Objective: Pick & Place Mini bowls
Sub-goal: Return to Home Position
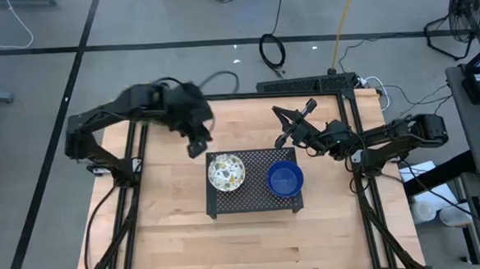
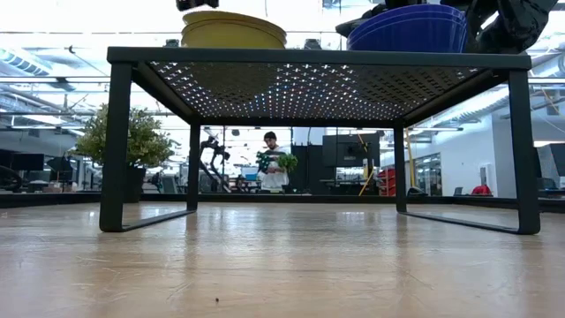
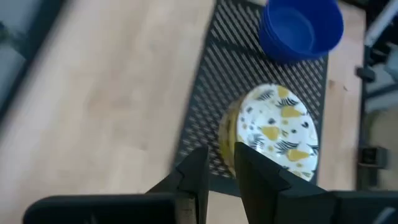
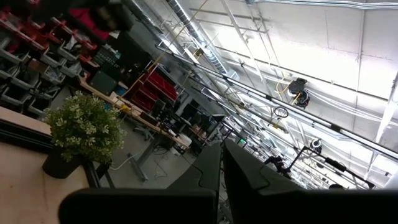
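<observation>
Two stacks of mini bowls stand on their bases on the black perforated tray point(image 1: 254, 201). The white, patterned stack point(image 1: 225, 171) is on its left half and the blue stack point(image 1: 284, 179) on its right half. Both also show in the left wrist view, the patterned stack point(image 3: 278, 129) and the blue stack point(image 3: 301, 28). My left gripper point(image 1: 196, 145) hangs in the air beyond the tray's far left corner and tips downward. Its fingers point(image 3: 221, 167) stand a little apart with nothing between them. My right gripper point(image 1: 285, 120) waits beyond the tray's far edge, shut point(image 4: 221, 163) and pointing upward, touching nothing.
The tray is a raised stand on thin legs point(image 2: 115, 150), with bare wooden table point(image 1: 171, 229) around it. A small green plant point(image 4: 84, 127) stands at the table's far side. A person point(image 2: 272, 163) stands far off in the room behind.
</observation>
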Tool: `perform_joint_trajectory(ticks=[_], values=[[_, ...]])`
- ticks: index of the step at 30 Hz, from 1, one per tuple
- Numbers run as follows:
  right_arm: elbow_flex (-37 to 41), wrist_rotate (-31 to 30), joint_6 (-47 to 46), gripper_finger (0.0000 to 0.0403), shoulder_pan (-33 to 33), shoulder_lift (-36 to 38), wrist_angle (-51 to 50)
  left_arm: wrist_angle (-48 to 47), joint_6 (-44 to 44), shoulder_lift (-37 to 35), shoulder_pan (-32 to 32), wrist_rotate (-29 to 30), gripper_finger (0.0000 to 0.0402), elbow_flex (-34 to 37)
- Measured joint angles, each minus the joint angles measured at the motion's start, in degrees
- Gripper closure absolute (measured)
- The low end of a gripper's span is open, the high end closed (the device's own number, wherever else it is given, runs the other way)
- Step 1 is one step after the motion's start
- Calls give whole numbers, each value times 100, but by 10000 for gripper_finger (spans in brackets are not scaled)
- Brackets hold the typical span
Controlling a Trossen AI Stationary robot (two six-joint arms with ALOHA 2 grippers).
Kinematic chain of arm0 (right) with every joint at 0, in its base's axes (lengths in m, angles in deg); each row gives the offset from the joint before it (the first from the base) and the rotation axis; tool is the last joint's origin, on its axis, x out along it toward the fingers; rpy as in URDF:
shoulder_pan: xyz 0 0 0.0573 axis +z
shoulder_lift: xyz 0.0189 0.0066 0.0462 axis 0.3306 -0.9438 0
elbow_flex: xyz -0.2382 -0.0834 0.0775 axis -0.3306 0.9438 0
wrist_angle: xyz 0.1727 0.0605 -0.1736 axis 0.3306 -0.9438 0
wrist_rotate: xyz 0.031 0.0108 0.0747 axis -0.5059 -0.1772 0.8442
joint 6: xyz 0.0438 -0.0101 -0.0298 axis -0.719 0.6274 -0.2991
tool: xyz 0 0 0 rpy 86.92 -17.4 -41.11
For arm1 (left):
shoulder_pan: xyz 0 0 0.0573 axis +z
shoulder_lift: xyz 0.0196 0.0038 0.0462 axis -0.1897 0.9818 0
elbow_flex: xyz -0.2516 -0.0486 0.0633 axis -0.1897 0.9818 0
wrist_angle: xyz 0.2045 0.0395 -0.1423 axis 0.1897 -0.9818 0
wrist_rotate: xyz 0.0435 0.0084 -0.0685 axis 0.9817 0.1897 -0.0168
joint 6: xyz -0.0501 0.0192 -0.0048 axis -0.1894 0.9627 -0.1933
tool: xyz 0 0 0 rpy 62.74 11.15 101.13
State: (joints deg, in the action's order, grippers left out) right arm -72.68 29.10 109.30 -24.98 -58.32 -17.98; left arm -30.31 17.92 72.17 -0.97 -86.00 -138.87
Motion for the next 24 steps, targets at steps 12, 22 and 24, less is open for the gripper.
perform_joint_trajectory(ticks=[12, 22, 24], values=[[1, 2, 0, 394, 0, -1, -8, 5, 629, -1233, -30, 699, 325, -4], [0, 1, 0, 394, 0, -1, -46, -20, 1008, -2336, -30, 730, 325, -4], [1, 2, 0, 394, 0, -1, -53, -12, 1019, -2595, -32, 792, 325, 38]])
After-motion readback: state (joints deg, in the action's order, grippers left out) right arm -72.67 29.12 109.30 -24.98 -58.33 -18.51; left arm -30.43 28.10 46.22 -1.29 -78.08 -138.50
